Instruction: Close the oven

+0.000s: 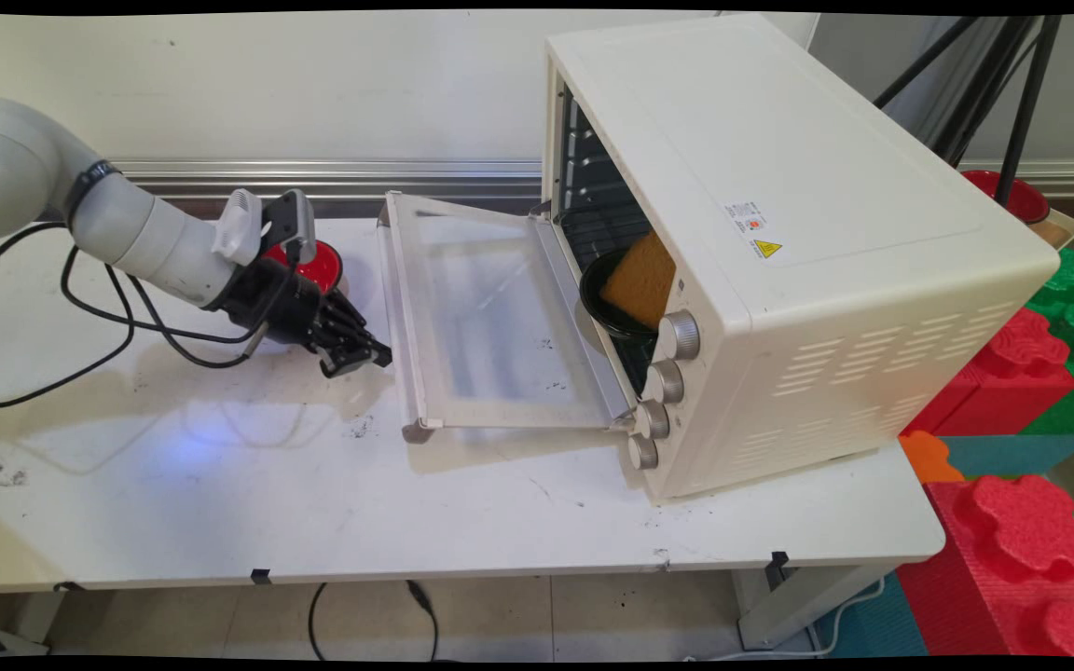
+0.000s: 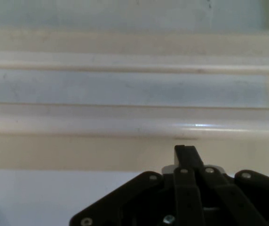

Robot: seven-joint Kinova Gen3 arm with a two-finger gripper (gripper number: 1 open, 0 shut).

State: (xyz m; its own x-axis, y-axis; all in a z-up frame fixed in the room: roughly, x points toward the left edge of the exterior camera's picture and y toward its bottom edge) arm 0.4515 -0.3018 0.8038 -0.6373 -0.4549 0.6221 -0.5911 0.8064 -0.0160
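Observation:
My gripper (image 1: 364, 357) hangs low over the white table, just left of the handle bar (image 1: 397, 308) of the toaster oven's open glass door (image 1: 490, 321). Its fingers (image 2: 185, 155) are pressed together with nothing between them. In the hand view the door's pale handle (image 2: 134, 120) runs straight across, close in front of the fingertips. The cream toaster oven (image 1: 779, 233) stands at the right, its door folded down flat. Inside it a black dish (image 1: 607, 303) holds an orange-brown slab like a sponge (image 1: 641, 278). A red bowl (image 1: 318, 261) sits behind my wrist, partly hidden.
Black cables (image 1: 108, 317) loop from the arm over the table's left part. Red, green and orange foam blocks (image 1: 1022, 522) are stacked right of the table. A red bowl (image 1: 1012, 196) and black tripod legs (image 1: 1022, 93) stand behind the oven.

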